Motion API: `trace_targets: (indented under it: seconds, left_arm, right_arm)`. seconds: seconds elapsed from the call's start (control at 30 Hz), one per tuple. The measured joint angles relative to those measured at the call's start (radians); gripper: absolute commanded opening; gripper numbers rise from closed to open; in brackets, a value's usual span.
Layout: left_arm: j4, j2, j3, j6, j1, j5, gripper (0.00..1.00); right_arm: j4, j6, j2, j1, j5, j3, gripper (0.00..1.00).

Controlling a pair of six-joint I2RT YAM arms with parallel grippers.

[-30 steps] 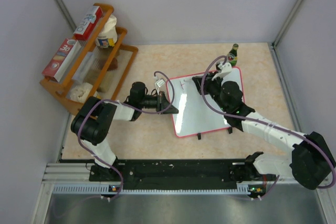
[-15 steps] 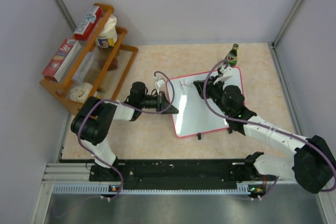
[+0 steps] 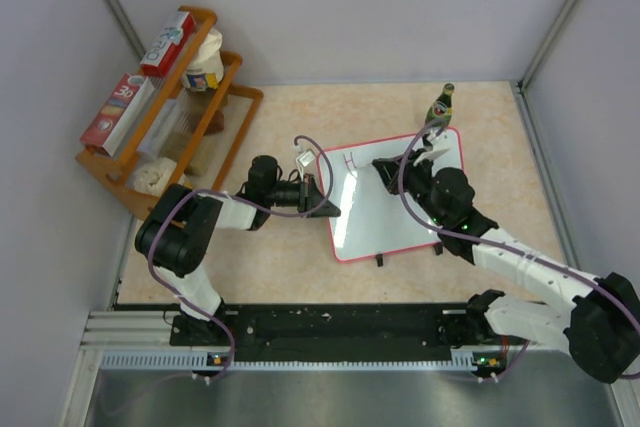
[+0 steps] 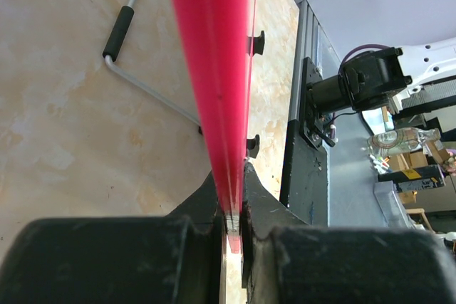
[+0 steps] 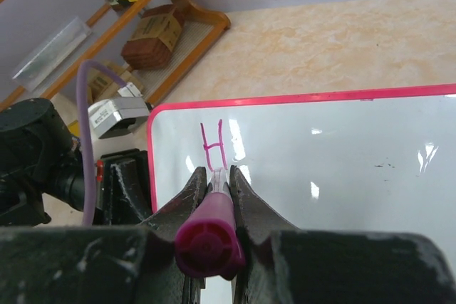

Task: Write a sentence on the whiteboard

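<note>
we are at the very start of the writing: only a pink first letter point(image 5: 214, 144) stands near the whiteboard's point(image 3: 365, 222) far left corner. the right gripper point(image 5: 216, 179), reaching in over the whiteboard's near right side, is clenched on a purple marker point(image 5: 210, 236), whose tip is at the letter's foot. the left gripper point(image 4: 231, 215) pinches the whiteboard's left rim. next, we judge, the tip must shift right.

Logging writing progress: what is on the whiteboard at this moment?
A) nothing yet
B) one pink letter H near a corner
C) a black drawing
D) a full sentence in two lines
B: the right wrist view shows a lone pink H on the whiteboard, just beyond the marker tip.
</note>
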Motion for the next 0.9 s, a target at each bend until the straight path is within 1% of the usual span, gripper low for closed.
trace_targets:
  seconds: [0.2,0.37,0.9]
  left_arm:
    - [0.0,0.0,0.001,0.002,-0.001,0.0,0.0]
    - [0.0,0.0,0.001,0.002,-0.001,0.0,0.0]
    - [-0.001,0.0,0.001,0.002,-0.001,0.0,0.0]
  right_arm:
    - [-0.007,0.009,-0.063,-0.002,-0.019,0.006,0.0]
    - [-0.026,0.002,-0.064,-0.004,-0.008,0.034,0.0]
    - [-0.028,0.002,0.042,-0.028,0.008,0.064,0.0]
